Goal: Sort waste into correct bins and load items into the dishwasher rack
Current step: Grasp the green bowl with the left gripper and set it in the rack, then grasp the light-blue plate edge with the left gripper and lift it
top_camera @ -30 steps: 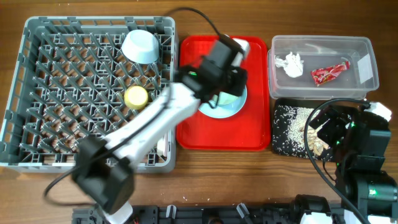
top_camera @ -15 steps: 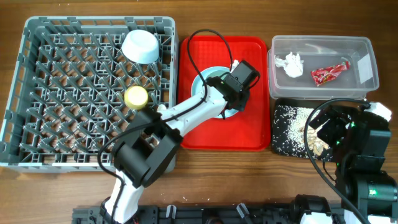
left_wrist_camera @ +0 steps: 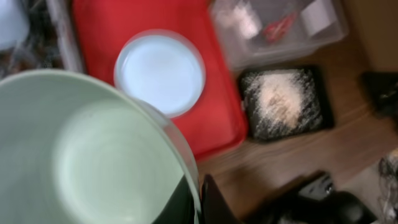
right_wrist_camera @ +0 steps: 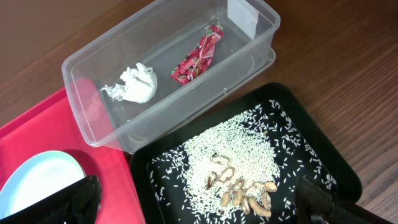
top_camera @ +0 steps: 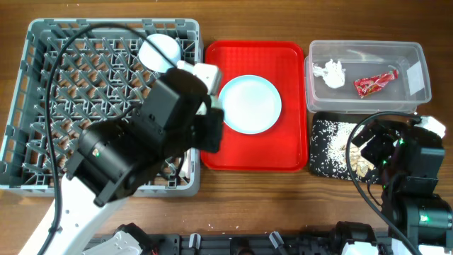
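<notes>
My left gripper (left_wrist_camera: 200,200) is shut on the rim of the pale green dish (left_wrist_camera: 87,155) and holds it up in the air; the dish covers the lower left of the left wrist view. In the overhead view the raised left arm (top_camera: 152,134) covers the middle of the grey dishwasher rack (top_camera: 42,106) and hides the dish. The light blue plate (top_camera: 249,104) lies bare on the red tray (top_camera: 255,156). The light blue bowl (top_camera: 157,49) sits in the rack's far side. My right gripper (right_wrist_camera: 196,208) is open and empty above the black tray (right_wrist_camera: 168,168) of rice scraps (right_wrist_camera: 230,152).
The clear tub (top_camera: 417,53) at the back right holds the white tissue (top_camera: 329,73) and the red wrapper (top_camera: 375,83). The black tray (top_camera: 322,166) lies in front of it. The right arm (top_camera: 414,170) stands at the front right. The yellow cup is hidden.
My left gripper took the green dish off the blue plate, rose, and swung left over the rack. The plate is now bare. The right arm has not moved.
</notes>
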### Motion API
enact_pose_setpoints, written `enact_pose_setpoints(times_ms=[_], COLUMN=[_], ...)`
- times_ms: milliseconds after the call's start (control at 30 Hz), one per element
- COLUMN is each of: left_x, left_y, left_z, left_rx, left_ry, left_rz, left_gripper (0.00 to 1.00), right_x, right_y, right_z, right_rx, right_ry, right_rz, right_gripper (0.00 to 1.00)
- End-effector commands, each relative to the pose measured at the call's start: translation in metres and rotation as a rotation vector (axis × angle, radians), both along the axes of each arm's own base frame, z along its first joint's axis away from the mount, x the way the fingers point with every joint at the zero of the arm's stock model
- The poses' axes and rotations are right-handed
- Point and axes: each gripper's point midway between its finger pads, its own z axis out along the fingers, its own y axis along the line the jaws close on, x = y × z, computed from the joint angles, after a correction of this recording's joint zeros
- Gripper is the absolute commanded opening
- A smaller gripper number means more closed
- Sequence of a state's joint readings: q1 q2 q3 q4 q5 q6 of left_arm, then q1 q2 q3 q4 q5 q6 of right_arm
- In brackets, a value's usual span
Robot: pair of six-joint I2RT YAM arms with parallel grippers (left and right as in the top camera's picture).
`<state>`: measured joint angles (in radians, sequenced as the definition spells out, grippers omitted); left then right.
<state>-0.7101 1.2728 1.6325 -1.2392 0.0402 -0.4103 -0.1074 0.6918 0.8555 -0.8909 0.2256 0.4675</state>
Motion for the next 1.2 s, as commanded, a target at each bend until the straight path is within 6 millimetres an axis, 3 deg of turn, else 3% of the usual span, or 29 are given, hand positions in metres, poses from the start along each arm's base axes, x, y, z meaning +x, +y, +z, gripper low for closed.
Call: enact_pose_setpoints(times_ms=[0,67,100,167,300,400,467,533,700,733,767,800,900,1033,1100,1167], left_x=[-0.015,-0.029,-0.025,-0.017,-0.007,-0.006,-0.008,-0.006,-0.002,-0.003,-0.004,-0.005,0.002,0.02,0.023,0.02], left_y=[0.01,0.007,0.007,0.012,0.057,0.094,0.107,0.136,0.163,0.167,0.169,0.17,0.181,0.215,0.216,0.196], left_z=[-0.075,-0.109,-0.119,-0.123,-0.132,-0.161,-0.176,-0.196,-0.202,-0.205,-0.207,-0.208,-0.189,-0.108,-0.082,-0.058], left_rx=[0.03,-0.074,-0.177,-0.37,-0.693,-0.755,-0.755,-0.649,-0.64,-0.619,-0.603,-0.591,-0.526,-0.339,-0.347,-0.355], left_ry=[0.297,0.447,0.49,0.525,0.536,0.565,0.577,0.572,0.552,0.554,0.557,0.562,0.549,0.406,0.348,0.263], left_rz=[0.004,-0.084,-0.107,-0.126,-0.05,0.129,0.193,0.311,0.424,0.441,0.448,0.452,0.467,0.551,0.588,0.551], left_gripper=[0.04,0.04,0.04,0.04,0.05,0.18,0.2,0.21,0.2,0.25,1.0,1.0,1.0,1.0,1.0,1.0], right_x=[0.001,0.001,0.001,0.002,0.003,0.004,0.004,0.005,0.008,0.009,0.011,0.012,0.017,0.026,0.028,0.03], right_y=[-0.002,-0.002,-0.002,-0.002,-0.002,-0.003,-0.003,-0.003,-0.003,-0.003,-0.003,-0.003,-0.004,-0.005,-0.005,-0.005], right_z=[0.005,0.004,0.003,0.003,0.0,-0.001,-0.002,-0.003,-0.009,-0.012,-0.014,-0.018,-0.031,-0.065,-0.079,-0.102], right_rx=[-0.004,-0.004,-0.003,-0.003,-0.001,-0.001,0.0,0.0,0.003,0.004,0.006,0.007,0.013,0.028,0.034,0.044], right_ry=[-0.015,-0.009,-0.007,-0.005,0.01,0.014,0.019,0.023,0.051,0.063,0.075,0.09,0.148,0.293,0.352,0.451], right_rz=[-0.013,-0.013,-0.013,-0.013,-0.013,-0.013,-0.013,-0.013,-0.013,-0.013,-0.013,-0.013,-0.013,-0.013,-0.013,-0.012], right_gripper=[1.0,1.0,1.0,1.0,1.0,1.0,1.0,1.0,1.0,1.0,1.0,1.0,1.0,1.0,1.0,1.0])
